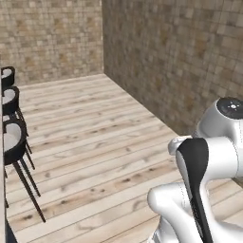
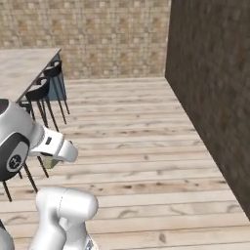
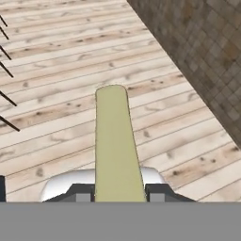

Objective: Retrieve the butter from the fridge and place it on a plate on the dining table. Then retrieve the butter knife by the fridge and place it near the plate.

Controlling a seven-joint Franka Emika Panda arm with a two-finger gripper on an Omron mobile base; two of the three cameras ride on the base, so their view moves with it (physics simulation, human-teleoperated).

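Nearest the hand camera, the butter (image 3: 114, 146) stands as a pale yellow stick rising from between the two dark fingertips (image 3: 81, 193), one pad on either side of its lower end; the gripper (image 3: 118, 194) is closed narrowly on it, the jaws only as far apart as the stick is wide; the stick's rounded far end points out over the wooden plank floor (image 3: 56, 70), clear of it and touching nothing else.

In the right base view the arm is folded up close to the base; its white elbow link sits low at the lower left, a large dark-faced joint is at the left edge, and the hand (image 2: 56, 149) reaches out level to the right from it, with a small pale yellow bit of the butter (image 2: 50, 161) just under the hand. In the left base view the white arm bulks at the lower right, a round dark-capped joint at the top and a dark strip running down the link below it.

The dining table (image 2: 22, 68) lies at the upper left of the right base view, its marbled top well away from the hand; black bar stools (image 2: 41, 95) stand in a row along its edge, and they show again at the left edge of the left base view (image 1: 12, 137); a tiled stone wall (image 1: 180, 57) bounds the room on the right and behind.
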